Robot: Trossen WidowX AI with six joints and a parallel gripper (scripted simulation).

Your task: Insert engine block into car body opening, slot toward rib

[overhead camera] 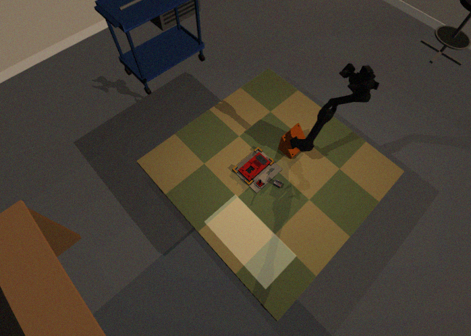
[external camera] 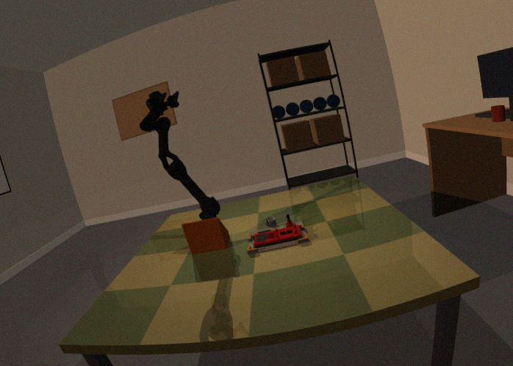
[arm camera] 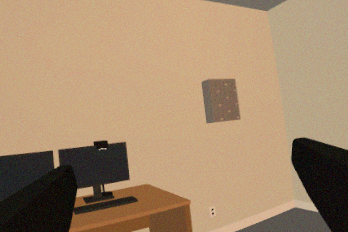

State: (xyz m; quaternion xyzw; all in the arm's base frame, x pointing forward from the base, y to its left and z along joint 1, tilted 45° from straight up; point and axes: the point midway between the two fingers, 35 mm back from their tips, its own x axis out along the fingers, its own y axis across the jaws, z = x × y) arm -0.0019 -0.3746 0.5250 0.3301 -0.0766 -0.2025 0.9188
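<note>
The red car body (overhead camera: 254, 166) (external camera: 276, 236) lies on a grey base with yellow corner pieces. Its dark opening (overhead camera: 250, 169) shows near one end; I cannot make out the rib. A small grey block (overhead camera: 278, 183) (external camera: 270, 221), apparently the engine block, lies beside the base, apart from the car body; its slot is too small to tell. A small red piece with a black knob (overhead camera: 260, 183) (external camera: 288, 220) stands at the base's edge. My gripper (overhead camera: 359, 78) (external camera: 176, 98) (arm camera: 185, 164) is open and empty, high above the table and far from these parts.
The orange arm mount (overhead camera: 287, 144) (external camera: 206, 237) stands close to the car body on the checkered table (overhead camera: 319, 248) (external camera: 306, 283). A blue cart (overhead camera: 163, 54), a desk (overhead camera: 45, 278) (external camera: 464, 126) (arm camera: 165, 202) and a shelf rack (external camera: 312, 176) stand off the table.
</note>
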